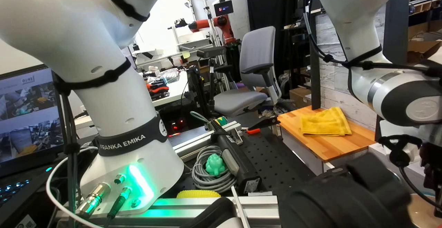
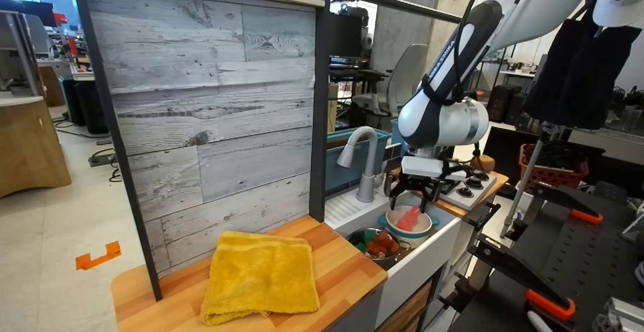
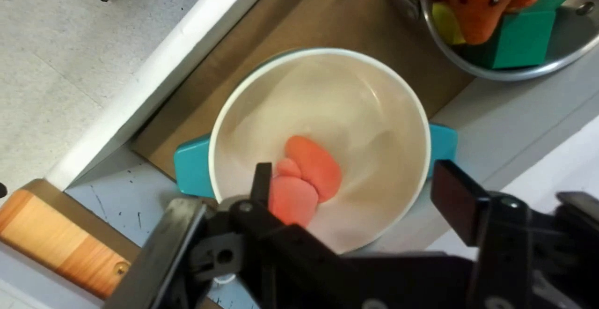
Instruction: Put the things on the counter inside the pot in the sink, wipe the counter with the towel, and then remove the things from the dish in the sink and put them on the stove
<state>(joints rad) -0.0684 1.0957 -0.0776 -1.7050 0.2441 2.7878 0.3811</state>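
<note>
Hovering over red toy [image 3: 311, 171] in cream pot [image 3: 337, 93], fingers [image 3: 459, 206] wide; orange plush [image 3: 475, 7], green block [image 3: 526, 40] in metal pot [image 3: 573, 35].

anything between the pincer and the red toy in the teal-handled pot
Nothing visible lies between the open pincer and the red toy, though the rim of the pot around it might hinder a descent.

Arm [image 2: 473, 40] bent — end effector [image 2: 408, 207] pointing down, seemingly near-vertical, fingers [image 3: 456, 201] well apart.

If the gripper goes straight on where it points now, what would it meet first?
Probably the red toy in the white pot below the open gripper, though depth is unclear and one finger may meet the rim first.
</note>
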